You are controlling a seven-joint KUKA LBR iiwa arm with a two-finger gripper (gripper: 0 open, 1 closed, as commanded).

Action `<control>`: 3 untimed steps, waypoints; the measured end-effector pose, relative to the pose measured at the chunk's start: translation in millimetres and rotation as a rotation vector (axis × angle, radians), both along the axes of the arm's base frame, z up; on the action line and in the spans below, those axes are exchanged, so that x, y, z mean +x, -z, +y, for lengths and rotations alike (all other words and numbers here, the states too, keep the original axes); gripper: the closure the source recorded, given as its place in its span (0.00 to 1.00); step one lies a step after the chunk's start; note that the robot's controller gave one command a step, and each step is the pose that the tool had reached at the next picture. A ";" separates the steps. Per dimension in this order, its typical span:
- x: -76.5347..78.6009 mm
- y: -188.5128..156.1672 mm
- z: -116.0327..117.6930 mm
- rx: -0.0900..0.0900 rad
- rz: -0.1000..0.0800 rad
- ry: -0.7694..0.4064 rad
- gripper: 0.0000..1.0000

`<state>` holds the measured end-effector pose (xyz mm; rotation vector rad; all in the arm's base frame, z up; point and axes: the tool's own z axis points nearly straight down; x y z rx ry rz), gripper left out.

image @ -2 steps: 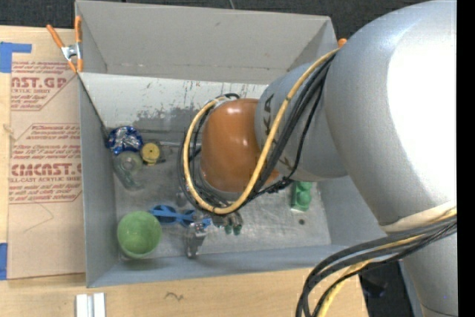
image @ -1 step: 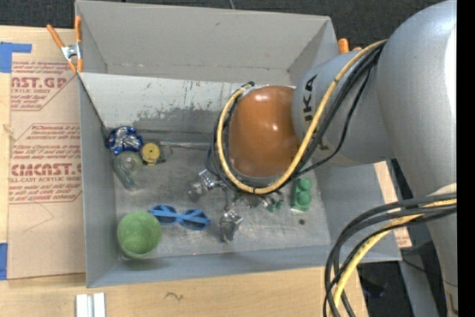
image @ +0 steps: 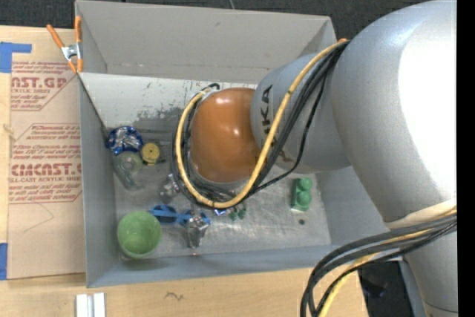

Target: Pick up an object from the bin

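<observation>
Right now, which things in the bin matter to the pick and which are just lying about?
In play: claw, low near the front wall of the grey metal bin; small blue plastic piece right beside it.
Lying about: round green bowl; small yellow disc; crumpled blue wrapper; clear plastic cup; small green plastic block.

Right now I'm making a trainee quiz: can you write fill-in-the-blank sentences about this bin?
The bowl in the bin's near left corner is ____.
The small disc beside the blue wrapper is ____.
The little toy across the bin from the bowl is ____.
Missing: green; yellow; green.
</observation>
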<state>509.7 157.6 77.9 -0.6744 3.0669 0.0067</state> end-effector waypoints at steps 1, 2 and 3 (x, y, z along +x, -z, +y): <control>1.2 -0.7 -2.4 -0.001 -0.001 0.004 1.00; 36.7 -114.8 -32.1 -0.004 -0.008 -0.338 1.00; 62.1 -270.1 14.6 -0.002 -0.012 -0.672 1.00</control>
